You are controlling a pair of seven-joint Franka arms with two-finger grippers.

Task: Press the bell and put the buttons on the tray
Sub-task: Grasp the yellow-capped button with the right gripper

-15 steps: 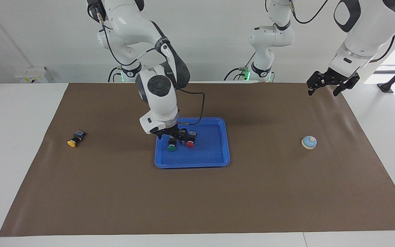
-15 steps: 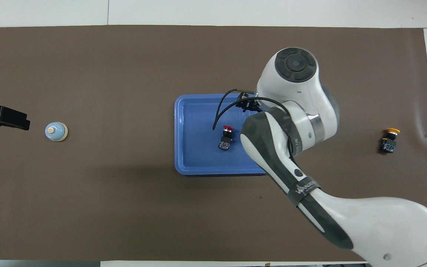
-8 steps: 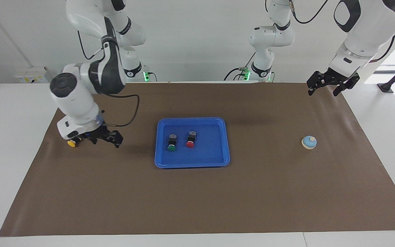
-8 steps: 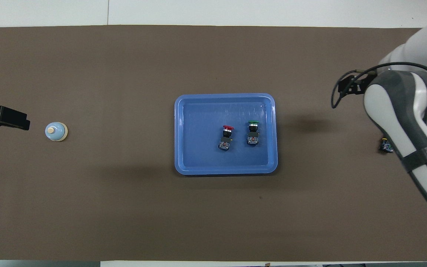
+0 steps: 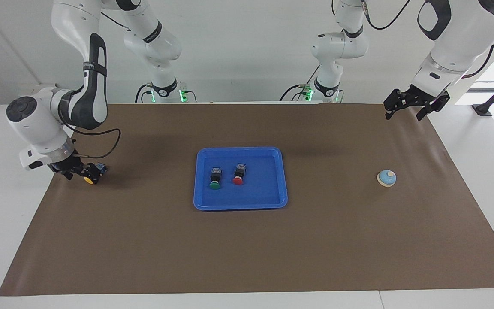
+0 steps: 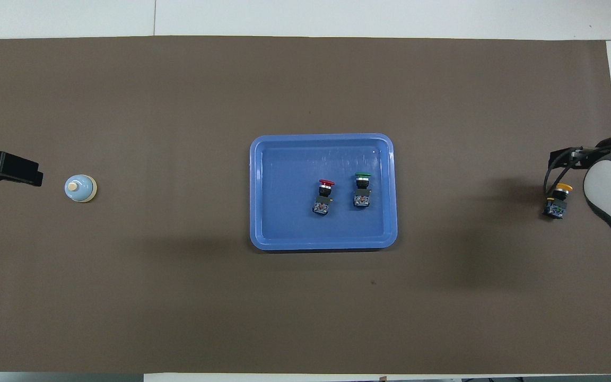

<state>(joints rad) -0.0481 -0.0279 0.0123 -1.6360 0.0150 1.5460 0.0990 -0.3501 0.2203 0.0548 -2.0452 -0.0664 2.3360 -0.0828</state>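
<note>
The green button (image 5: pixel 215 178) and red button (image 5: pixel 238 174) lay side by side in the blue tray (image 5: pixel 272 197) at mid-worktop. The yellow button (image 5: pixel 91 175) lay at the right arm's end, the right tool (image 5: pixel 74 172) low beside it, fingers apart (contact unclear). The left tool (image 5: pixel 410 105) waited, fingers apart, above the mat's side edge; the bell (image 5: pixel 386 177) stood at that arm's end.

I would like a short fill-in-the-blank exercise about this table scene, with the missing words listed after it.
1. The flat blue plastic tray holds ____ push buttons.
2. The button with the ____ cap lies on the brown mat, outside the tray.
3. The small light blue round bell stands toward the ____ arm's end of the table.

Missing words: two; yellow; left
</note>
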